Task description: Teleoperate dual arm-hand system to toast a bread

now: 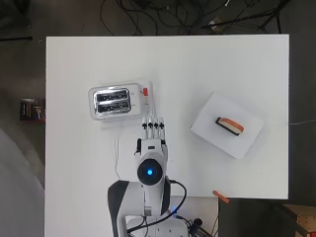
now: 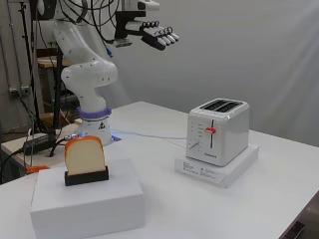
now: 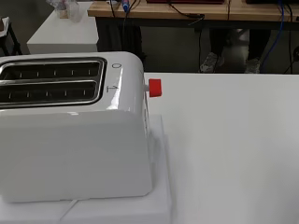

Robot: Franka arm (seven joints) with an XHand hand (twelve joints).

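Note:
A white two-slot toaster [image 1: 114,101] [image 2: 218,130] [image 3: 74,135] stands on a flat white base at the table's left middle, both slots empty. Its red lever [image 1: 146,92] [image 2: 211,131] [image 3: 155,87] sits on the end face, in the raised position. A slice of bread [image 1: 229,125] [image 2: 85,157] stands upright in a black holder on a white box [image 1: 227,125] [image 2: 87,199] at the right. My hand [image 1: 153,129] [image 2: 158,34] hovers high above the table, just near of the toaster's lever end, with fingers straight and holding nothing.
A white cable [image 1: 117,155] runs from the toaster across the table toward the arm's base. An orange object [image 1: 220,196] lies at the table's near edge. Benches and cables show in the room beyond the table in the wrist view.

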